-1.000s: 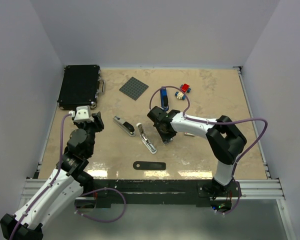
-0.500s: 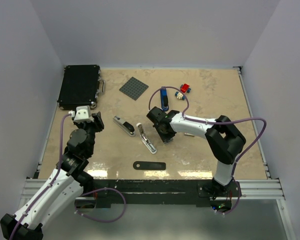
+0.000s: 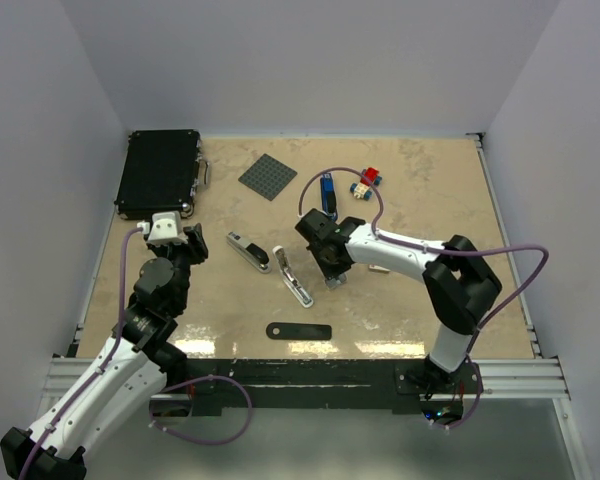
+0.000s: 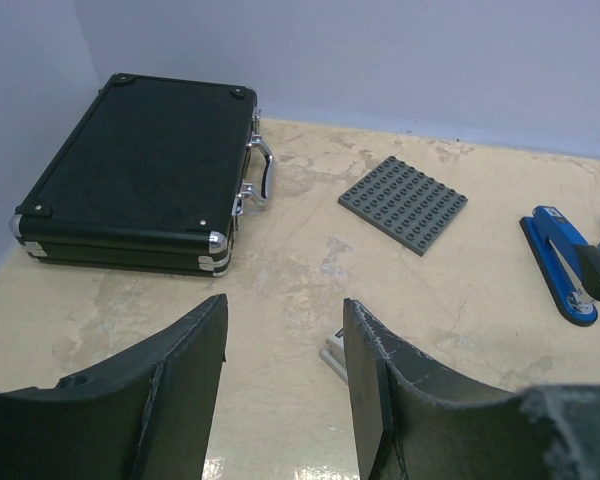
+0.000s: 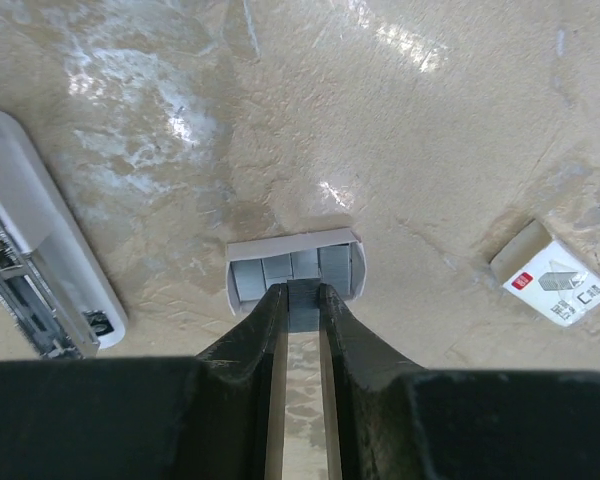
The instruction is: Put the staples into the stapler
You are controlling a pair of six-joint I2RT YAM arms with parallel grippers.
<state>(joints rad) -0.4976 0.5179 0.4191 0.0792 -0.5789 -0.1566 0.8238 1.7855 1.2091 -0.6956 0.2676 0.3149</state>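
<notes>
The staples show in the right wrist view as a grey open tray holding several strips, with its white, red-marked sleeve lying apart to the right. My right gripper points down into the tray, its fingertips pressed on both sides of one grey strip. The pale grey stapler lies open to the tray's left, its track showing. From above, the right gripper stands just right of that stapler. My left gripper hovers open over bare table, nothing between its fingers.
A second grey piece lies left of the open stapler. A blue stapler, a toy-brick car and a grey studded plate sit at the back. A black case fills the back left; a black flat strip lies near the front.
The right gripper's fingers have narrowed onto a staple strip, and its forearm has shifted slightly. The left arm has stayed put.
</notes>
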